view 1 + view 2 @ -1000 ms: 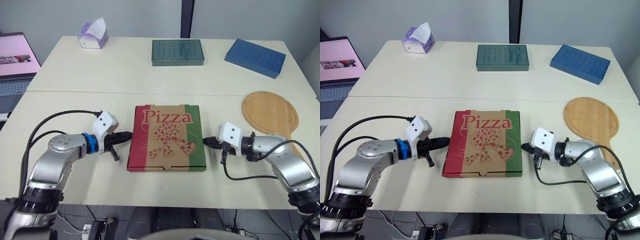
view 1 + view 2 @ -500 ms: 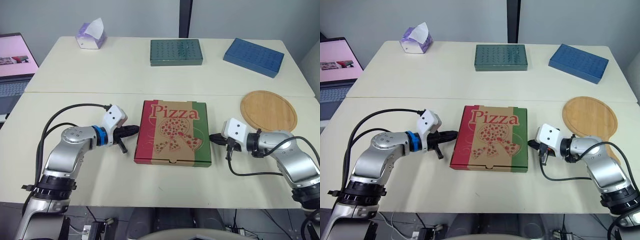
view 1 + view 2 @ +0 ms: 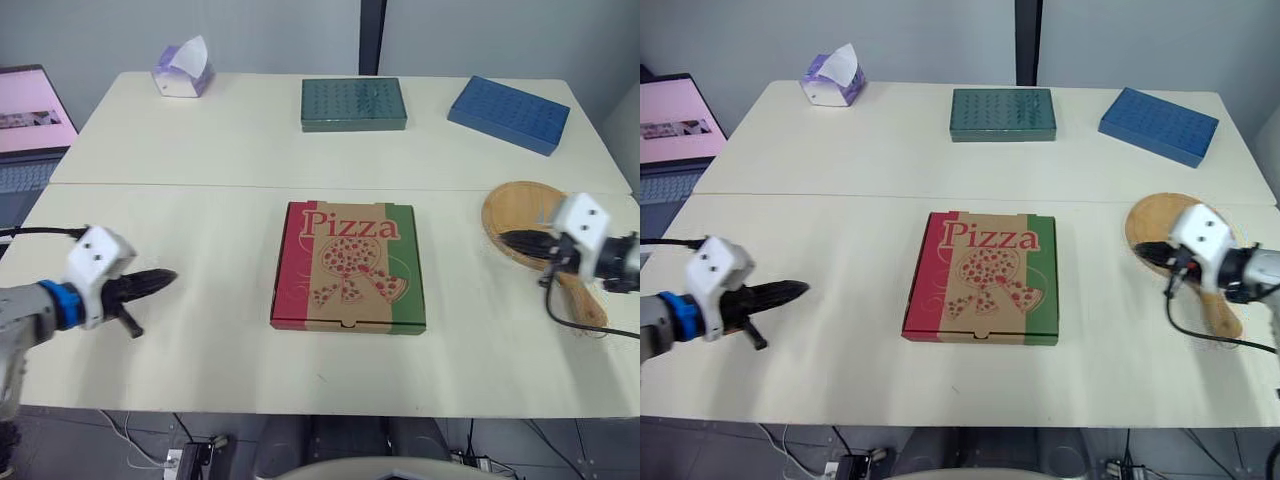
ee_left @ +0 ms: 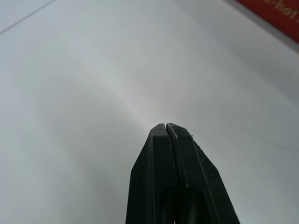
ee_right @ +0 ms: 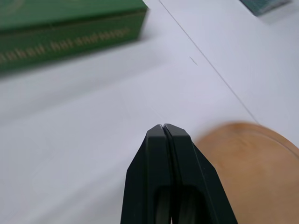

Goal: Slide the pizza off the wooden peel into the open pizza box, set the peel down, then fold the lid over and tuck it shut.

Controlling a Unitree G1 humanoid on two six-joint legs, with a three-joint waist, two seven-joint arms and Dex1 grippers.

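Surface: two cream tables (image 3: 200, 150) butted together, with the seam running left-right just far of the box.
Pizza box: pizza box (image 3: 348, 265) sits mid-table on the near table, square to the edge, well apart from both arms.
Lid: lid (image 3: 980, 270) is folded over and lying flat, printed side up. Contents are hidden. The front tuck is too small to judge.
Peel: peel (image 3: 520, 205) is flat on the table at far right, round blade far, handle pointing near.
Left gripper: left gripper (image 3: 168, 276) is out at near left over bare table. Its fingers are pressed together with nothing between them.
Right gripper: right gripper (image 3: 1140, 250) has its tips at the left rim of the peel, fingers closed tight and empty. It doesn't touch the wood.
Clutter: tissue box (image 3: 182, 68), dark green box (image 3: 354, 104) and blue box (image 3: 508, 114) sit along the far table, laptop (image 3: 25, 130) far left. None are in the way.
Stage: looks like the tail end, with the box shut, the peel down and the arms clear.
Do it well: confirm the front edge is seated flush. If it has sprung, press the closed tips down on the lid's near edge and push straight, not sideways, so the box doesn't skate.
Risk: the right tips could nudge the peel on retreat, so lift before swinging.
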